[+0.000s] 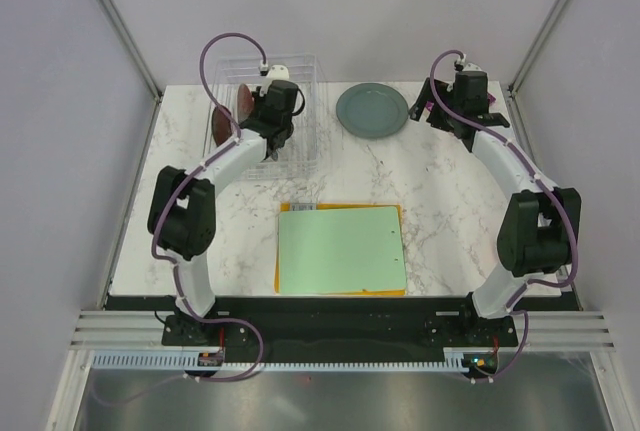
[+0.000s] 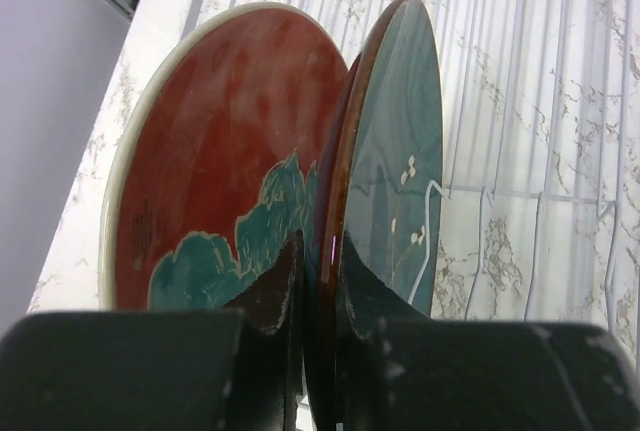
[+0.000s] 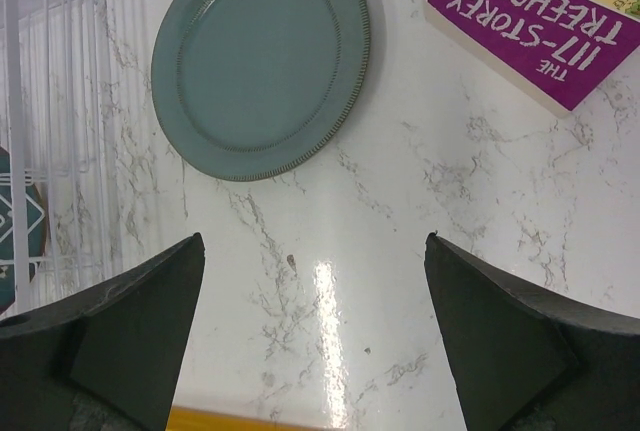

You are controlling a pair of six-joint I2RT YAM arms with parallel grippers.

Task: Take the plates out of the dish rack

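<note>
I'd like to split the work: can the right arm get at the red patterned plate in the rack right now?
Probably not: the left tool sits in the dish rack, closed on the dark teal plate right beside the red plate, blocking the way in. The right tool is open.

You are looking down at a grey-green plate (image 3: 260,61) lying flat on the marble table (image 3: 420,201), in the upper left of the frame. A purple book (image 3: 545,21) is sitting in the upper right corner, apart from the plate. Your right gripper (image 3: 313,251) is hanging with its fingers spread wide at the lower corners, bare table showing between them. The dish rack (image 3: 20,101) is running down the left edge, and an orange strip (image 3: 230,421) is peeking in at the bottom.
</note>
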